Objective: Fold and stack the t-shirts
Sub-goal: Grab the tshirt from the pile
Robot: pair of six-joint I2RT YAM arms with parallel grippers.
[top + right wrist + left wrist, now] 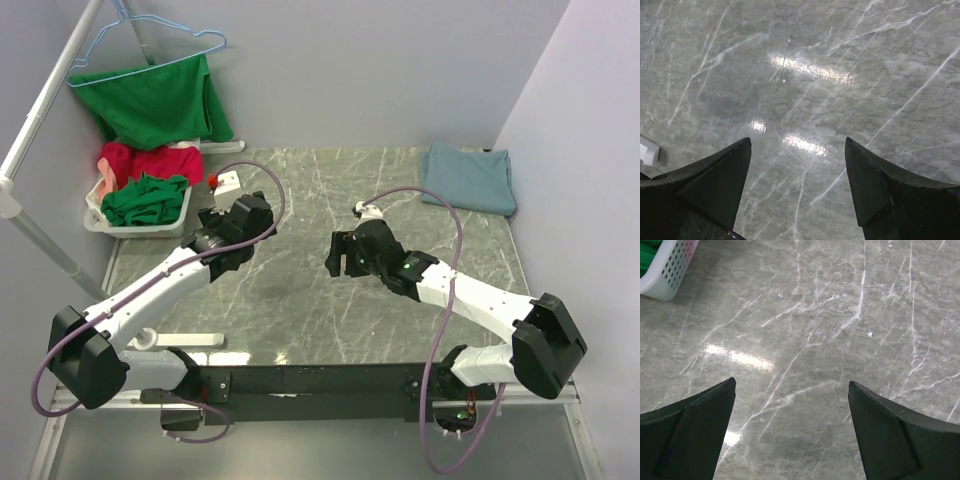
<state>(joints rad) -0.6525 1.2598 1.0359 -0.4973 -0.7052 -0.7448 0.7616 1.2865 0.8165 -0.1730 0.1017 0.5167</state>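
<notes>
A blue-grey t-shirt point(470, 177) lies folded at the table's far right corner. A green t-shirt point(146, 200) and a red one point(150, 160) are bunched in a white basket point(100, 224) at the far left. Another green t-shirt point(160, 100) hangs on a blue hanger point(150, 45). My left gripper point(212, 222) is open and empty over bare marble right of the basket; its wrist view point(791, 385) shows only marble between the fingers. My right gripper point(340, 255) is open and empty over the table's middle, also seen in its wrist view point(797, 142).
The basket's corner point(662, 270) shows at the top left of the left wrist view. A small white block with a red button point(226, 183) is part of my left wrist. A slanted white pole point(40, 120) runs along the left wall. Grey walls close in the table.
</notes>
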